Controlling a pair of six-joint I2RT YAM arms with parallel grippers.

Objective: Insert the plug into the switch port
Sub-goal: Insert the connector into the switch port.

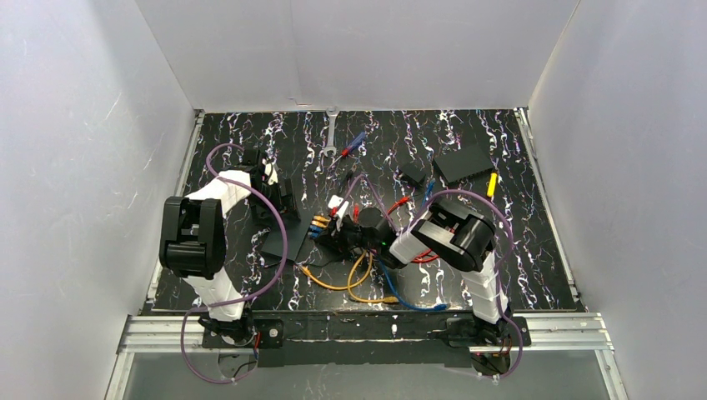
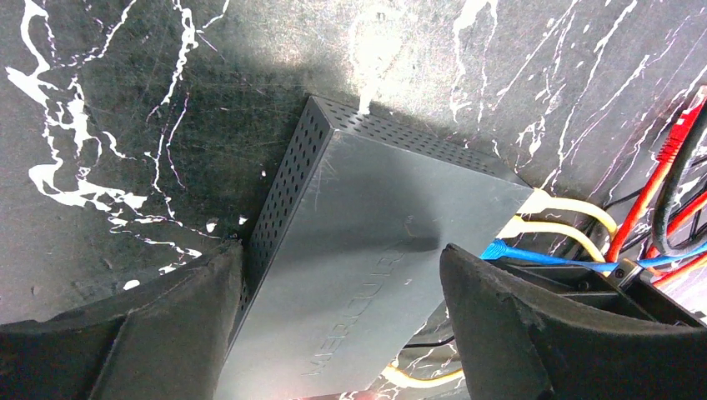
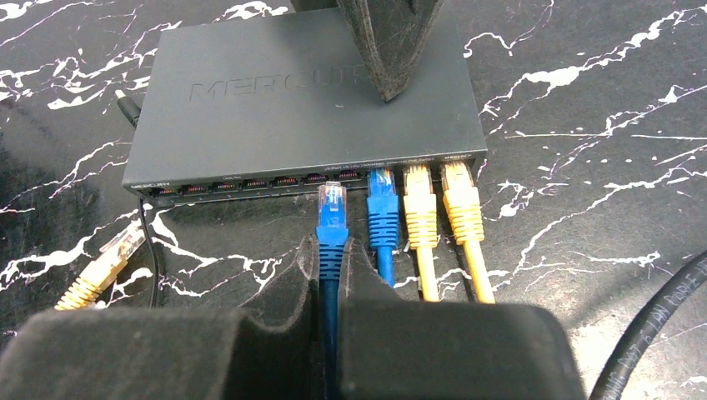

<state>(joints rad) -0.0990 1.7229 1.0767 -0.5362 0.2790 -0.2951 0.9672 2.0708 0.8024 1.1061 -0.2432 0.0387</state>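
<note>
While the switch (image 3: 275,100) lies flat left of centre on the marbled table (image 3: 584,167), the blue plug (image 3: 332,204) sits just short of its socket row, pinched tight in the right gripper (image 3: 332,258). The left gripper (image 2: 338,258) is spread wide astride the switch, grasping nothing, and just right of the plug a blue cable (image 3: 383,212) and two yellow cables (image 3: 421,217) are plugged in
</note>
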